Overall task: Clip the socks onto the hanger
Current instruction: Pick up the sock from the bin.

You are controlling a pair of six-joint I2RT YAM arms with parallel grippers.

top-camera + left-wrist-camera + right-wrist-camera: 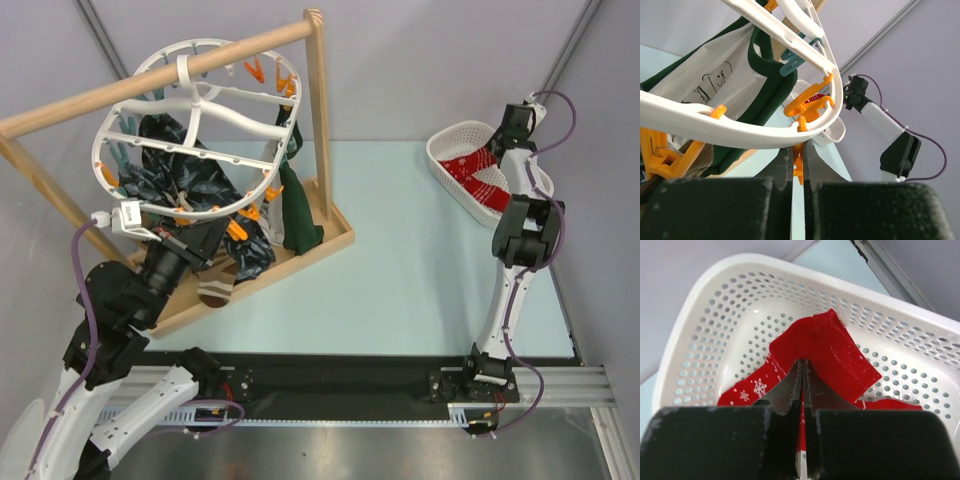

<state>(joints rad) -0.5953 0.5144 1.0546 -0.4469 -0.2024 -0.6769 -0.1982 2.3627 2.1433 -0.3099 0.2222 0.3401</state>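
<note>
The pick-up is in hand: the right gripper has its fingers clamped on a red, white-specked fabric sock in the white perforated plastic basket beneath them, while the left gripper pinches an orange plastic clip under the white lattice hanger, and the right gripper is about to open again.

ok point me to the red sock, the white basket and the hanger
red sock (840,352): right wrist view, on its folded cuff
white basket (730,315): right wrist view, on its perforated wall
hanger (740,135): left wrist view, on its curved outer rim
</note>
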